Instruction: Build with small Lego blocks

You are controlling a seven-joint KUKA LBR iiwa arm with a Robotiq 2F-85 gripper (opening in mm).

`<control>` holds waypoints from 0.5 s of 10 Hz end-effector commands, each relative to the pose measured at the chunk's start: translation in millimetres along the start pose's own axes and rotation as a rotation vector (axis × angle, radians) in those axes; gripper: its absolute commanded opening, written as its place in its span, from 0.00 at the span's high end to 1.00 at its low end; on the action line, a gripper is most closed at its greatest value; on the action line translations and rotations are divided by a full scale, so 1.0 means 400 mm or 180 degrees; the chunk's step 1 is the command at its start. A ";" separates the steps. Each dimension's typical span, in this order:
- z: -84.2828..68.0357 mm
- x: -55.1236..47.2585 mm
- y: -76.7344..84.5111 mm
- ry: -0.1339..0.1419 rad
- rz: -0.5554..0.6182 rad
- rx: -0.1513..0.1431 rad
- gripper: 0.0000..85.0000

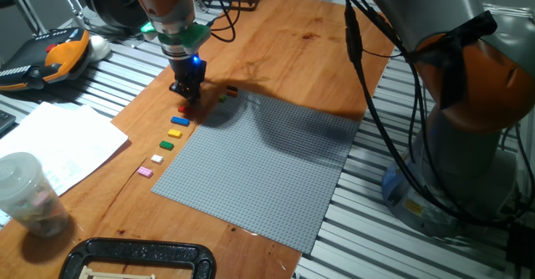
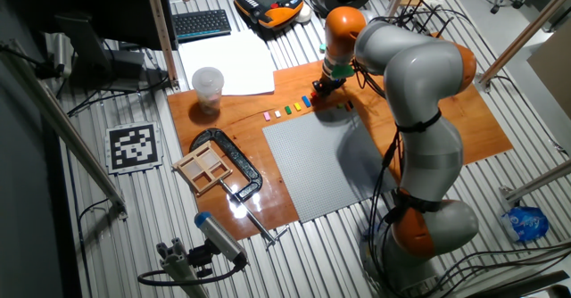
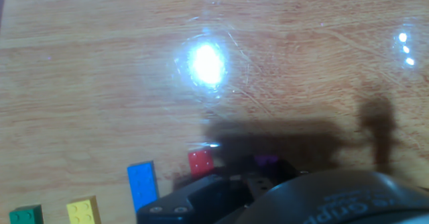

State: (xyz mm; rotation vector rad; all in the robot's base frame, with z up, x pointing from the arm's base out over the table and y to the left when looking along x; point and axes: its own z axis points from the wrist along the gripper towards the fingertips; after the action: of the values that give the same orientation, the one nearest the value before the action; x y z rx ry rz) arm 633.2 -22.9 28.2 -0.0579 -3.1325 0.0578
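A row of small Lego blocks lies on the wooden board along the left edge of the grey baseplate: pink, white, green, yellow, blue and red. Three more small blocks rest by the plate's far corner. My gripper is low over the board at the far end of the row, just beyond the red block. In the hand view the red block shows at the edge of the dark gripper body, with blue and yellow to its left. The fingertips are hidden.
A clear plastic cup stands on the board's left part and paper sheets lie left of the board. A black clamp grips the near edge. An orange-and-black pendant sits at the far left. The arm's base and cables stand on the right.
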 end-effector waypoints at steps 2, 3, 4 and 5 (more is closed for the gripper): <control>-0.001 0.001 -0.001 0.0039 -0.0051 -0.0008 1.00; -0.003 0.003 -0.001 0.0034 -0.0055 -0.0004 1.00; -0.006 0.006 -0.003 0.0035 -0.0051 -0.0013 1.00; -0.010 0.011 -0.003 0.0039 -0.0051 -0.0008 1.00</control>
State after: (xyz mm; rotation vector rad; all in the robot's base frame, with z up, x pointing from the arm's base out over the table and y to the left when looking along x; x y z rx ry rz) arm 628.1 -23.9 32.9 -0.0332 -3.1192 0.0534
